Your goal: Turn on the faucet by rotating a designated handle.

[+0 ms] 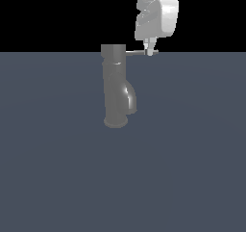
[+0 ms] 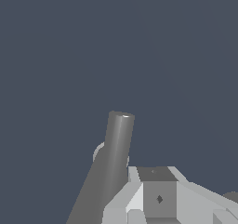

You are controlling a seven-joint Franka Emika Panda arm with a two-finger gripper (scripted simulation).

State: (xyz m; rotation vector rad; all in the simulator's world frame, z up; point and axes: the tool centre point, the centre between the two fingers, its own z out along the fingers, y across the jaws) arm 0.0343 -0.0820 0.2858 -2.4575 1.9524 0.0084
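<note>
The claw (image 1: 150, 52) hangs from the arm right at the outer end of the handle (image 1: 136, 52), touching it or very nearly so, so the approach looks done and the turning itself seems to be what is left; nothing in the pictures shows whether the handle has been rotated at all. Whether the fingers are parted or pressed together I cannot tell: they are too small in the exterior view, and the wrist view shows only the claw's body. The faucet (image 1: 115, 86) stands upright on the plain blue-grey floor (image 1: 57, 178), well short of the horizon as the exterior view shows it. It is a dark grey glossy cylinder with a flared base and a short curved spout (image 1: 129, 98) bulging low on the exterior view's right. The handle is a thin straight rod sticking out sideways from the top cap on that same side.
</note>
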